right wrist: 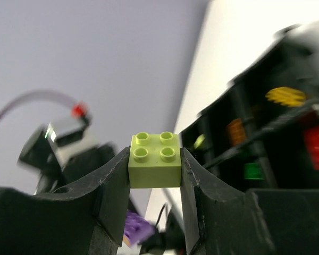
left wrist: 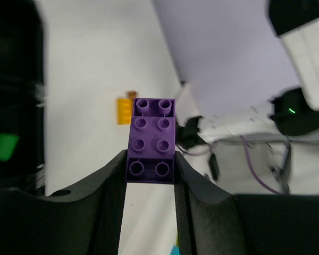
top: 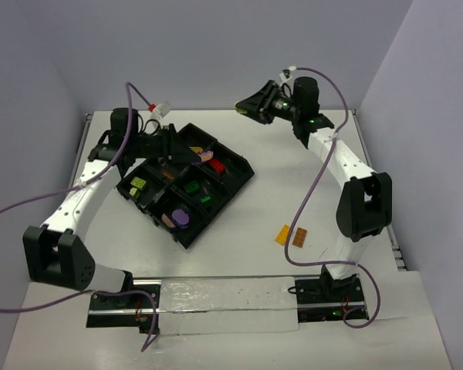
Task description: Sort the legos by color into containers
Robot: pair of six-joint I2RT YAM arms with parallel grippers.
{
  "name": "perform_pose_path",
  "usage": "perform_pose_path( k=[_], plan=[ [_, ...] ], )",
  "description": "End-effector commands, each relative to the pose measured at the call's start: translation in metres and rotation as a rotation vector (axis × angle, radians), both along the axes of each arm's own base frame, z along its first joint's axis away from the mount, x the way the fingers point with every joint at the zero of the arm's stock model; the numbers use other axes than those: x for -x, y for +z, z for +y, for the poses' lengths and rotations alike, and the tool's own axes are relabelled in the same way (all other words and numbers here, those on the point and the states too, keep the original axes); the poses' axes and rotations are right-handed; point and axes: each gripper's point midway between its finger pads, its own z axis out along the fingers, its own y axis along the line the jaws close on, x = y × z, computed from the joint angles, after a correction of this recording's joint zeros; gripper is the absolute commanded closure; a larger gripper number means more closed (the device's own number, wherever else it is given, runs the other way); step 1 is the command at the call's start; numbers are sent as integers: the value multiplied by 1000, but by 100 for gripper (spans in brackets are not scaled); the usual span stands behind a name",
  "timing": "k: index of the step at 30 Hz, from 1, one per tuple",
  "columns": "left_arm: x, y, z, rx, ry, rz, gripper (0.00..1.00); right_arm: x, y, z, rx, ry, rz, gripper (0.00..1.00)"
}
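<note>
- The purple brick (left wrist: 151, 133) is clamped by its long sides in the left hand (left wrist: 150, 169). Its studs face the wrist camera and its far end sticks out past the fingertips.
- The lime brick (right wrist: 154, 153) is clamped by two opposite sides in the right hand (right wrist: 154, 166), studs showing on top in the wrist view.
- The left hand hangs over the far half of the tray (top: 245, 176), inside its rim.
- The tray lies skewed on the worktop (top: 255, 254), with one corner toward the far edge and one toward the arm bases.
- Inside the tray, a lime piece (top: 138, 183) is in a left compartment and green pieces (top: 190, 186) are in the middle. Purple pieces (top: 179, 218) are in the near compartment, and a red piece (top: 216, 164) lies by the right rim.
- The right hand is at the far edge of the worktop, close to the back wall (top: 216, 54) and apart from the tray's far corner.
- An orange-yellow brick (top: 282, 234) and a brown brick (top: 299, 237) lie just beside each other on the worktop. They sit between the tray and the right arm (top: 339, 162).
- Open worktop runs from the tray's right rim to the right edge.
- A narrower strip lies left of the tray, where the left arm (top: 77, 200) follows the left edge.
</note>
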Motion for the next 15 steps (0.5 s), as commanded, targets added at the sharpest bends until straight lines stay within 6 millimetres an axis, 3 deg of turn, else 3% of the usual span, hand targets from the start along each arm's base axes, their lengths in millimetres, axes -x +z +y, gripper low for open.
perform_pose_path(
  k=[1,4,6,9,15],
  plan=[
    [6,-37,59,-301,253,24,100,-15,3,-58,108,-240,-21,100],
    [20,-55,78,-406,317,71,100,-17,0,-67,161,-273,-25,100],
    [39,-86,99,-538,368,152,100,-18,-6,-70,197,-273,-14,100],
    [49,-116,124,-675,449,202,100,-17,-12,-69,210,-261,-5,100],
    [70,-153,129,-758,447,311,100,-15,-13,-66,247,-241,-29,100]
  ],
)
